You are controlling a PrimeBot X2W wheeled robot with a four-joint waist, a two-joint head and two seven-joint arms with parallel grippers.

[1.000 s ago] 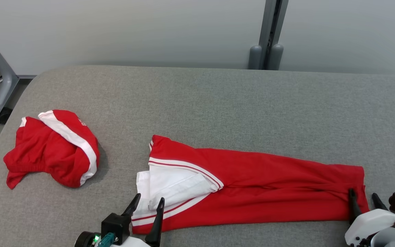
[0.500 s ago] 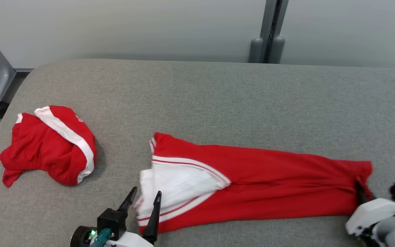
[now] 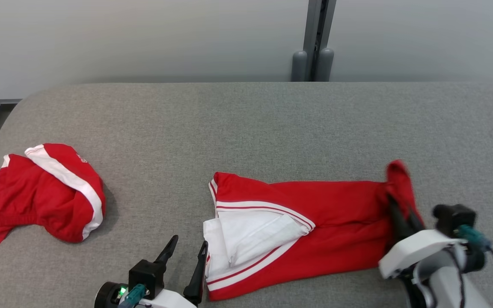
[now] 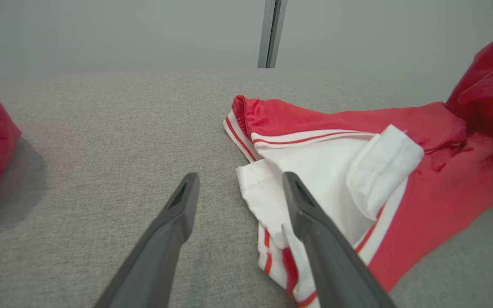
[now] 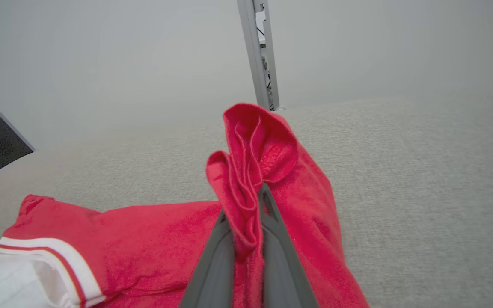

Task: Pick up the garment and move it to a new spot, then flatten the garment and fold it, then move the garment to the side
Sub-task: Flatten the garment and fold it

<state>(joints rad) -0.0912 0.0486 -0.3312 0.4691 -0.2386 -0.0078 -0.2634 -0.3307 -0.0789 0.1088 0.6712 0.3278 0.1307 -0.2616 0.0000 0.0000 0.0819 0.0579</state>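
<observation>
The right jaws are closed on the right end of the garment. Red cloth is pinched between the two dark fingers and stands above their tips in a folded crest. That end is lifted off the counter, and the cloth slopes down from it toward the left.

The left jaws stand open and hold nothing. They sit low over the counter at the garment's near left corner. In the left wrist view one finger is over bare grey cloth. The other crosses the white striped edge, but I cannot tell whether it touches it.

The garment is red with white bands edged by thin red lines. It lies along the near part of the counter, right of the middle. Its left end rests flat, with a white inner layer turned out and a white flap folded over it. The middle is creased and slack.

A second red piece with a white band lies in a heap near the counter's left edge, well apart from the garment. Behind the counter a grey post rises against a pale wall.
</observation>
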